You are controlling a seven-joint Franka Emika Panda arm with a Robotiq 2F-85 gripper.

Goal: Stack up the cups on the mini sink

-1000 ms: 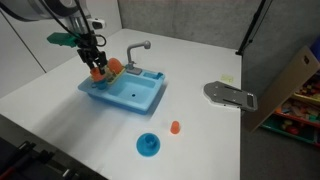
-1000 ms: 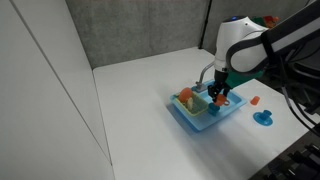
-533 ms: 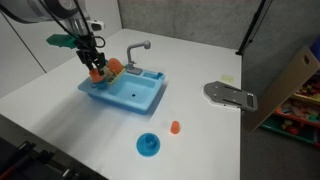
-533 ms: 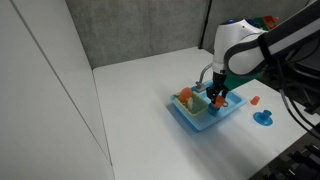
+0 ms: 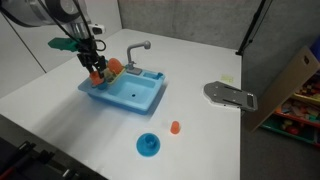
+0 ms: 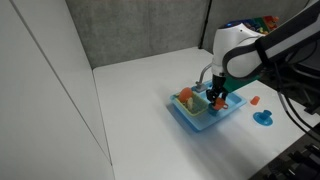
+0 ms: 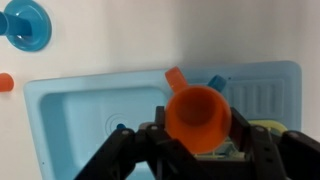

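Gripper [image 7: 199, 150] is clamping an orange cup [image 7: 198, 118], hovering over the mini sink's [image 5: 140, 97] rack end; spare cup [image 5: 175, 127] is sitting on the table [image 5: 200, 140].

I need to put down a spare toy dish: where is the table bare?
Bare white tabletop lies in front of the light blue plastic toy sink, and between it and the flat grey metal plate. It is crowded at the sink's rack end, where the gripper holds an orange plastic cup.

The mini sink [image 5: 125, 92] fills centre-left; its grey faucet [image 5: 138, 50] rises behind the basin. The surface [image 5: 200, 60] towards upper right lies open up to the metal plate [image 5: 230, 95].
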